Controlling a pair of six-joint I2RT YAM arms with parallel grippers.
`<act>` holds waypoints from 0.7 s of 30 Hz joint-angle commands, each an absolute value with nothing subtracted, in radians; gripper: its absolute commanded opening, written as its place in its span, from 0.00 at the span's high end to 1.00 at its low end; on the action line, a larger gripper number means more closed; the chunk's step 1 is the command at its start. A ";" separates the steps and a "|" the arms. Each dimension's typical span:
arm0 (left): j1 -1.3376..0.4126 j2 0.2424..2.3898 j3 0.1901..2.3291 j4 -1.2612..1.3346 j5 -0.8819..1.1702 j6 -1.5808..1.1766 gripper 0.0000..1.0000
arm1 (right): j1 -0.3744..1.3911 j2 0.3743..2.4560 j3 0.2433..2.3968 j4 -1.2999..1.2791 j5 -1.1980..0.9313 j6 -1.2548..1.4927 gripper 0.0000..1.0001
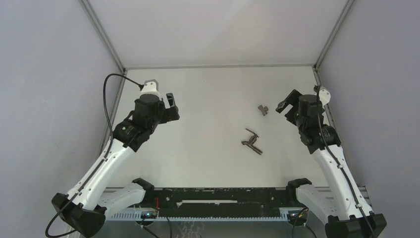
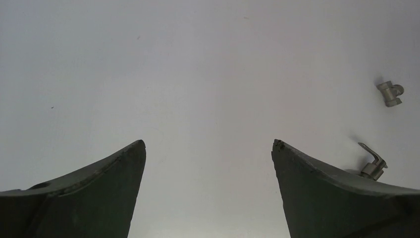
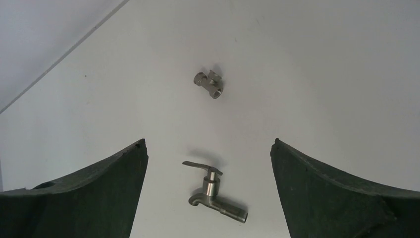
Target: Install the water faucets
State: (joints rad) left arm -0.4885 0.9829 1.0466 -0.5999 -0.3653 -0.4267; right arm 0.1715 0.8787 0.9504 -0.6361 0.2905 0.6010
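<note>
On the right half of the table [image 1: 213, 89], I see the two faucet parts lying apart from each other. The tap [image 1: 252, 142], with its thin lever and spout, rests on its side nearer the arms. The stubby fitting [image 1: 263, 110] sits a little farther back and slightly to the right, not touching it. My right gripper [image 1: 286, 101] hangs just to the right of the fitting with its jaws spread wide and nothing between them. Its wrist camera shows the tap lying between the two fingers and the fitting beyond. Behind that arm the right wall [image 1: 376, 74] and the table's right edge are near. My left gripper [image 1: 173, 106] hovers over the left half, jaws likewise spread wide and holding nothing. It is well apart from both parts, with a broad stretch of bare white surface running from it to them. The left wall [image 1: 49, 74] stands close beside that arm's elbow, and the black rail [image 1: 218, 198] marks the near edge.
</note>
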 commanded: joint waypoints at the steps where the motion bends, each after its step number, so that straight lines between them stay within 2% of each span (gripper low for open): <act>1: -0.494 0.951 1.021 -0.554 -0.389 -0.413 0.00 | 0.169 0.913 0.967 -0.594 0.266 0.611 0.00; 10: -0.497 0.974 0.975 -0.521 -0.334 -0.398 0.00 | 0.256 1.047 1.020 -0.606 0.380 0.715 0.00; 14: -0.510 1.006 0.963 -0.514 -0.283 -0.426 0.00 | 0.248 1.230 1.086 -0.580 0.209 0.684 0.00; 16: -0.511 1.005 0.953 -0.501 -0.266 -0.436 0.00 | 0.254 1.341 1.152 -0.607 0.244 0.659 0.00; 19: -0.511 1.001 0.943 -0.488 -0.260 -0.437 0.00 | 0.217 1.502 1.258 -0.611 0.166 0.674 0.10; 21: -0.511 1.006 0.950 -0.494 -0.265 -0.434 0.00 | 0.211 1.664 1.412 -0.721 0.253 0.718 0.17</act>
State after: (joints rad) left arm -0.5068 1.0119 0.9562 -0.5434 -0.2825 -0.4213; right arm 0.2344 1.4734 1.2121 -0.6346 0.2253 0.6827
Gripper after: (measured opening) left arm 0.996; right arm 0.873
